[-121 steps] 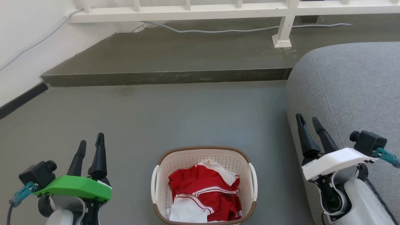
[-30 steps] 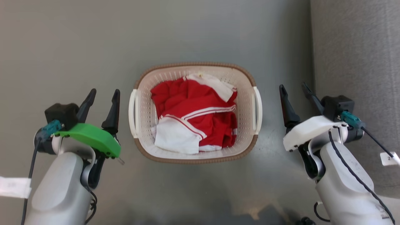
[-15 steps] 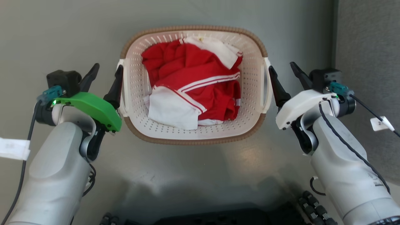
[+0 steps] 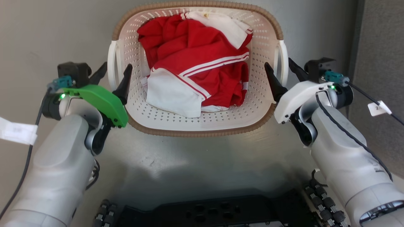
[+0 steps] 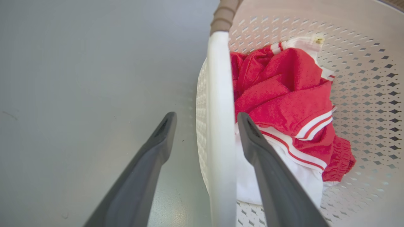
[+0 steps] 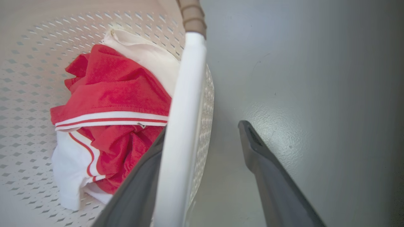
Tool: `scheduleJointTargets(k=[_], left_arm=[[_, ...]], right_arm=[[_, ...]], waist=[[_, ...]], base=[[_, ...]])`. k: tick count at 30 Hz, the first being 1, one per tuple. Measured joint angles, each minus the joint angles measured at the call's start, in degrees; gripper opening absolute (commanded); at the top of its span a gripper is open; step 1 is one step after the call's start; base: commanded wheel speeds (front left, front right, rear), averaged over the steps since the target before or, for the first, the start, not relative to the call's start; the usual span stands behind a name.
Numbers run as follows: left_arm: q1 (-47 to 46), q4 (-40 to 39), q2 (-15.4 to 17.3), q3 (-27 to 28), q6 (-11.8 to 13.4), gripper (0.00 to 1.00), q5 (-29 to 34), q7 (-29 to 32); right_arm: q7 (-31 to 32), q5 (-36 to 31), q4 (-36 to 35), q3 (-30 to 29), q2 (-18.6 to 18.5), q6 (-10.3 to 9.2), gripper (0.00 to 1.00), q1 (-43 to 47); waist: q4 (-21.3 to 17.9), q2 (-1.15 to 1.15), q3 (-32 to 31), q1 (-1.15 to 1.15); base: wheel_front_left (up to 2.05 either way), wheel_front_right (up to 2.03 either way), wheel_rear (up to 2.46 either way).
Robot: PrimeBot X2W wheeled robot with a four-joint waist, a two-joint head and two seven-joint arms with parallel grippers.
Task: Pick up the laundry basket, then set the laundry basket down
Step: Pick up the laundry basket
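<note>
Laundry basket [image 4: 195, 132] is set on the floor [image 4: 189, 164] straight ahead of the robot. Its long axis runs side to side, with one end toward each arm. Left tool [image 4: 116, 66] is placed at the basket's left handle [image 5: 217, 110] and right tool [image 4: 278, 62] at its right handle [image 6: 181, 110], both equally near. Both tools are spread wide and nothing is gripped. Each handle bar is straddled, with one finger inside the basket wall and one outside. Gaps are seen on both sides of the left bar. The right inner finger is partly hidden behind its bar, so contact cannot be told. Closing on both bars is judged the next need. A red-and-white garment [image 4: 195, 72] is heaped inside the basket, close to the inner fingers, and cloth could be pinched. A grey upholstered piece [image 4: 378, 47] stands right of the basket, apart from the outer right finger.
</note>
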Motion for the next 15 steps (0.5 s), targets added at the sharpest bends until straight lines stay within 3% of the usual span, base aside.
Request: scheduleJointTargets(k=[4,7,8,9,10,11,12,15], left_arm=[[-1.17,1.54,0.0,-1.48,0.0,0.97,-0.82,0.13],[-1.26,2.11,-0.03,-2.38,0.0,0.79,-1.25,0.12],[-1.36,2.37,-0.05,-2.76,0.0,0.57,-1.38,0.12],[-1.53,2.64,-0.09,-3.15,0.0,0.48,-1.76,0.12],[-1.74,2.8,-0.19,-3.52,-0.22,0.18,-2.26,0.07],[-2.01,2.89,-0.45,-3.9,-0.45,0.0,-2.78,0.05],[-2.14,2.93,-0.88,-4.15,-0.41,0.0,-3.33,-0.07],[-2.5,3.28,-1.1,-4.97,-0.37,0.0,-4.45,-0.54]], right_arm=[[0.09,0.76,1.55,1.49,-0.03,0.2,1.0,-1.49],[0.09,1.98,2.27,2.34,-0.01,0.51,0.96,-2.47],[0.09,2.3,2.53,2.67,-0.04,0.51,0.83,-2.88],[0.09,2.42,2.66,2.98,-0.04,0.52,0.72,-3.24],[0.09,2.52,2.83,3.22,-0.04,0.52,0.42,-3.58],[0.09,2.76,3.03,3.6,0.05,0.71,0.08,-3.94],[-0.01,3.08,3.2,3.69,0.59,0.46,0.0,-4.11],[-0.23,3.99,4.02,3.61,0.75,0.24,0.0,-4.82]], waist=[[0.35,0.0,0.88,0.0],[0.61,0.0,1.12,0.0],[0.69,0.0,1.18,0.0],[0.76,0.0,1.23,0.0],[0.83,0.0,1.27,0.0],[0.9,0.0,1.3,0.0],[0.96,0.0,1.31,0.0],[1.12,0.0,1.24,-0.01]], base=[[0.0,0.0,0.0],[0.0,0.0,0.0],[0.0,0.0,0.0],[0.0,0.0,0.0],[0.0,0.0,0.0],[0.0,0.0,0.0],[0.0,0.0,0.0],[0.0,0.0,0.0]])
